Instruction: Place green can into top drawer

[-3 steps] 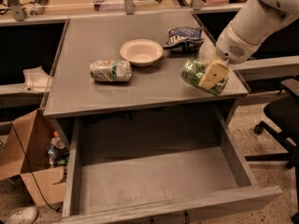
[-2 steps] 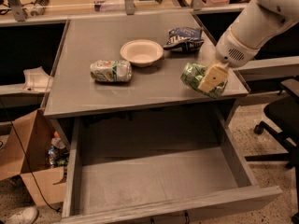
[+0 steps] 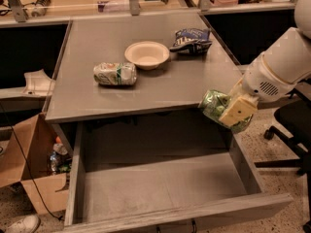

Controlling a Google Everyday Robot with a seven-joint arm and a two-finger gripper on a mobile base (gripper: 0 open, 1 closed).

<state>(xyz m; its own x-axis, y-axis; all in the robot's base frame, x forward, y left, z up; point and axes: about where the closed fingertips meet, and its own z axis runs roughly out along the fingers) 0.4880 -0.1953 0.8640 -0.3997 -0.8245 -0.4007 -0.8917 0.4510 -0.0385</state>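
Note:
The green can (image 3: 214, 105) has a dark green leafy print. My gripper (image 3: 233, 111) is shut on it and holds it tilted in the air, just past the tabletop's front right corner and above the right side wall of the top drawer (image 3: 160, 188). The drawer is pulled out wide below the tabletop, and its flat grey bottom is bare. My white arm reaches in from the upper right.
On the grey tabletop (image 3: 146, 81) lie a paler white-and-green can (image 3: 114, 74) on its side, a cream bowl (image 3: 146, 54) and a blue chip bag (image 3: 190, 39). A cardboard box (image 3: 34, 169) stands at the left. An office chair base (image 3: 286, 144) is at the right.
My gripper has carried the green can off the tabletop's right part, forward and down, to a spot over the drawer's right edge. Nothing else has moved.

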